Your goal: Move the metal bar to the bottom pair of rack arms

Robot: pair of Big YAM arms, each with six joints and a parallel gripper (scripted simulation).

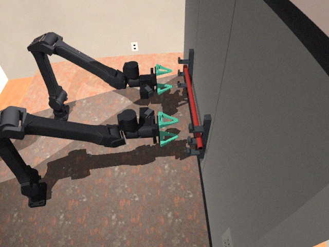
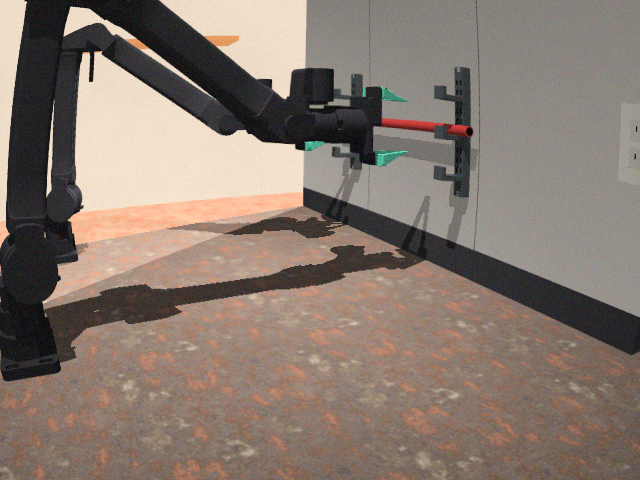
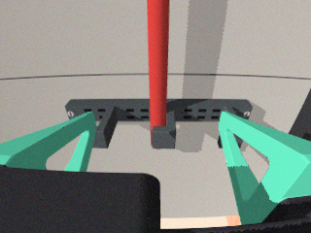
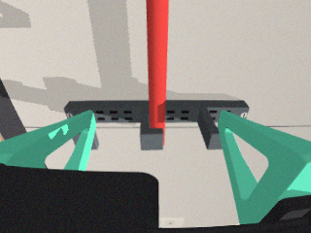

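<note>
In the top view, the metal bar (image 1: 194, 106) (image 2: 421, 125) (image 3: 158, 58) (image 4: 157, 58) is seen lying across the middle pair of rack arms, between the near upright (image 1: 207, 122) (image 2: 462, 149) (image 4: 131, 106) and the far upright (image 1: 191, 57) (image 2: 356, 82) (image 3: 131, 103). The left pincer (image 1: 171, 78) (image 2: 323, 121) (image 3: 156, 118) at the far side and the right pincer (image 1: 177, 128) (image 2: 407, 126) (image 4: 156, 116) at the near side are both held released, short of the bar. In the exterior view, the bottom near arm (image 1: 192, 152) (image 2: 442, 173) (image 4: 92, 141) is left unloaded below the bar; the left pincer is mostly hidden. In the left wrist view, the bar is framed between widely parted fingers — nothing is gripped. In the right wrist view, the bar is likewise framed — ungrasped, by the middle arm.
</note>
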